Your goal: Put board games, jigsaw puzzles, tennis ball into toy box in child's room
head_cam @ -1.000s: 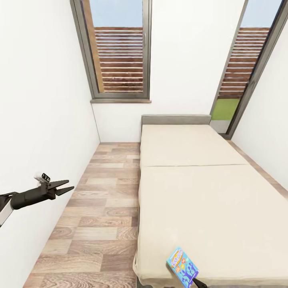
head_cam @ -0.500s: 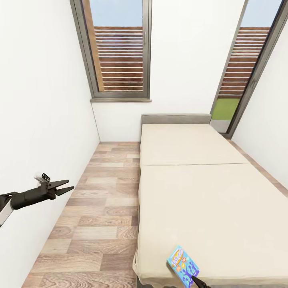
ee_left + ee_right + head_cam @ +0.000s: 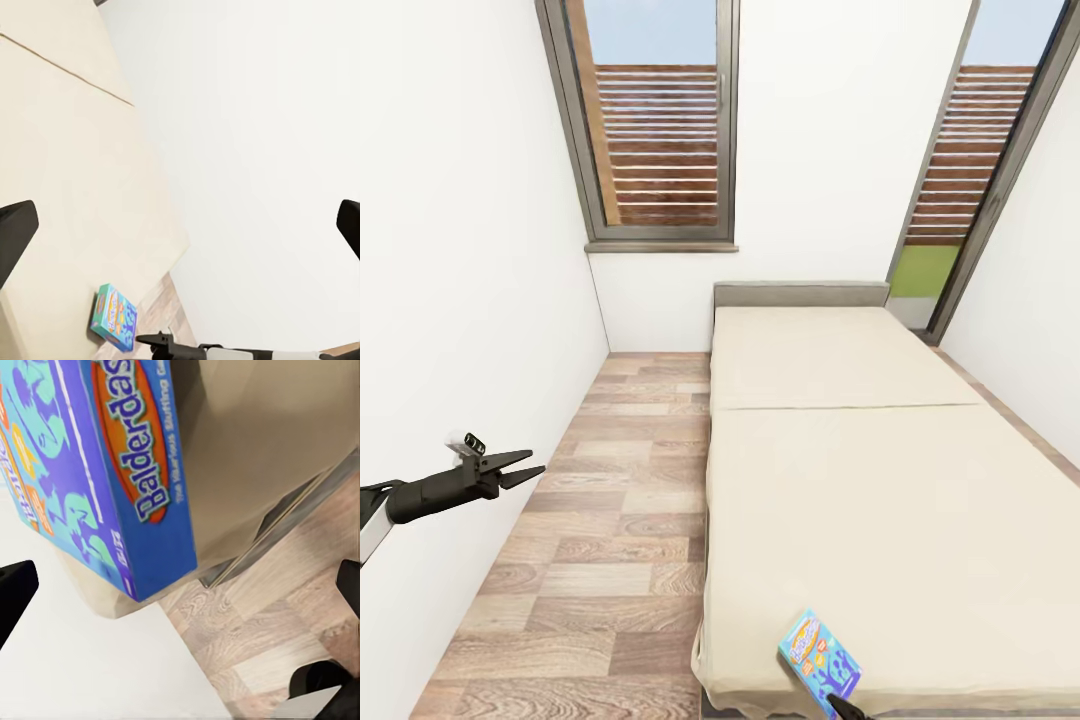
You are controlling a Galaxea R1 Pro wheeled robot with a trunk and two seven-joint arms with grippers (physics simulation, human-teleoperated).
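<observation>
A blue board game printed with teal cartoons lies flat on the cream bed, at its near corner by the floor. In the right wrist view the box reads "Balderdash" and lies close ahead of my right gripper, whose fingers are spread wide and hold nothing. A black tip of that gripper shows just behind the box's near end. My left gripper hangs open over the floor near the left wall, far from the game. The table, toy box, jigsaw puzzles and tennis ball are out of view.
A strip of wood-plank floor runs between the white left wall and the bed. A grey headboard stands under the far wall. Tall dark-framed windows fill the back, one on each side.
The whole picture has shifted slightly, so the camera moved. My right gripper's tip has dropped a little lower behind the game. The left arm and the game have stayed still.
</observation>
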